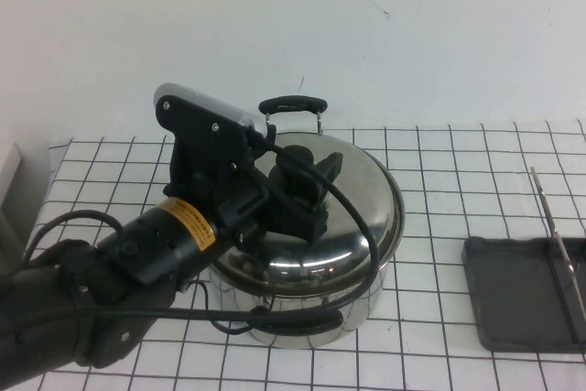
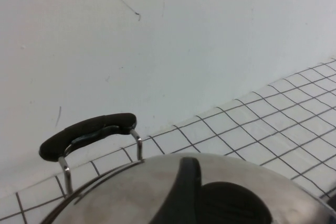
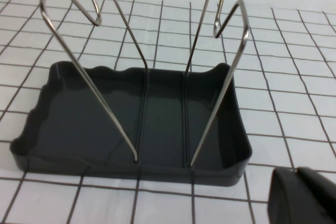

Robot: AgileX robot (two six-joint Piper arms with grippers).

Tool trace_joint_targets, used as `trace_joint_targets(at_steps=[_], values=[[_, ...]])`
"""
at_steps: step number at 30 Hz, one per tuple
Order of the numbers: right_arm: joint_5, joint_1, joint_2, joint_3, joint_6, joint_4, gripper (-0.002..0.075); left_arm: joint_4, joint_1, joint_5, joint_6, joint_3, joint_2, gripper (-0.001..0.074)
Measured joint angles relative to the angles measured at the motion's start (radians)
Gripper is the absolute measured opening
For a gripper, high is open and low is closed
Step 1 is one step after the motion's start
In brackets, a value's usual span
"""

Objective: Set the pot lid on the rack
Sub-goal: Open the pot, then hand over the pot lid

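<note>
From the raised camera the left end effector (image 1: 295,197) reaches in low over the pot (image 1: 302,304) and sits open around the black knob of the shiny domed pot lid (image 1: 357,208), which rests on the pot. The raised camera shows the knob (image 2: 231,205) close beside a finger (image 2: 184,192). The rack (image 3: 131,124), well right of the pot on the gridded desk (image 1: 439,171), shows fully only to the right wrist camera, where the right end effector (image 3: 302,195) hangs just beside its rim; it is shut on nothing.
</note>
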Motion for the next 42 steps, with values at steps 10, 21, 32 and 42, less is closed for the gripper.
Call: trace_joint_targets(at_steps=[10,21,32,42], values=[[0.0,0.0,0.0,0.0,0.0,0.0,-0.0003,-0.13,0.002,-0.145,0.102,-0.03,0.14,0.0619],[0.0,0.0,0.0,0.0,0.0,0.0,-0.0003,-0.211,0.002,-0.15,0.106,-0.072,0.226,0.0471],[0.0,0.0,0.0,0.0,0.0,0.0,-0.0003,-0.26,0.002,-0.253,0.108,-0.072,0.208,0.0314],[0.0,0.0,0.0,0.0,0.0,-0.007,-0.0003,0.047,0.002,-0.317,-0.186,-0.072,0.022,0.0314]])
